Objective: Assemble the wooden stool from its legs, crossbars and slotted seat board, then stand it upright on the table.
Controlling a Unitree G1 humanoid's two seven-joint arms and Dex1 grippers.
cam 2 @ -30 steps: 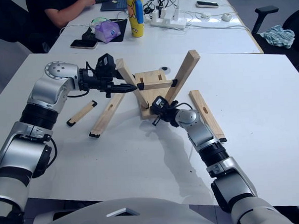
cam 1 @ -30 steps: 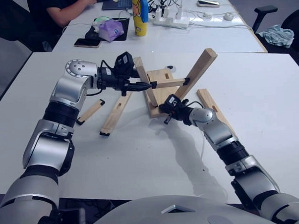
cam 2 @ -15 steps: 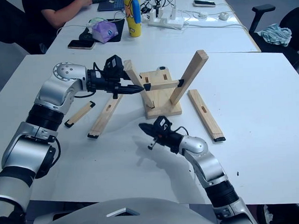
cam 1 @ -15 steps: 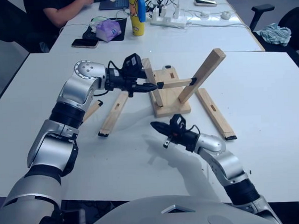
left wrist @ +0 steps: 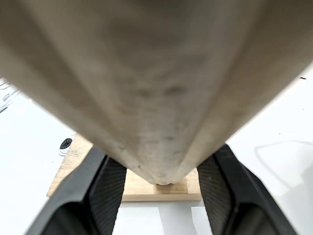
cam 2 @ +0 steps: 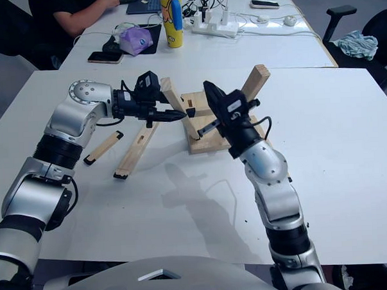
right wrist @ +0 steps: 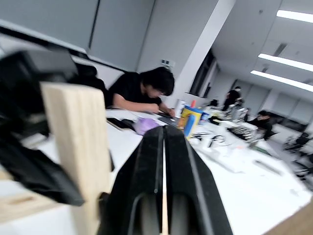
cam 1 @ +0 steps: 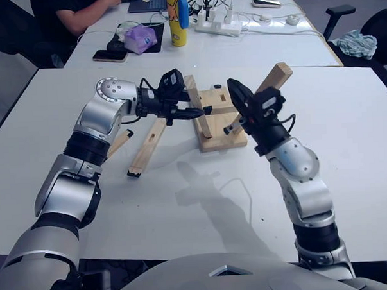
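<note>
The slotted seat board (cam 1: 219,142) lies flat at mid-table. One leg (cam 1: 194,93) stands on it, and my left gripper (cam 1: 195,111) is shut on this leg (left wrist: 156,98) from the left. A crossbar (cam 1: 216,109) runs from there toward a second, leaning leg (cam 1: 277,74). My right gripper (cam 1: 232,85) hangs raised in front of the crossbar, pointing about level toward the far table, shut and empty; its fingers (right wrist: 164,156) are pressed together. A loose leg (cam 1: 148,147) and a short crossbar (cam 1: 119,143) lie on the table to the left.
On the far table are a yellow cup (cam 1: 180,11), a purple pouch (cam 1: 142,38), a phone (cam 1: 112,55) and a power strip (cam 1: 223,25), with a person seated there. Open white tabletop (cam 1: 183,203) spreads in front of the stool parts.
My right arm drew back from the seat board toward the table's front, then rose in front of the crossbar and leaning leg. The left gripper kept its hold on the standing leg.
</note>
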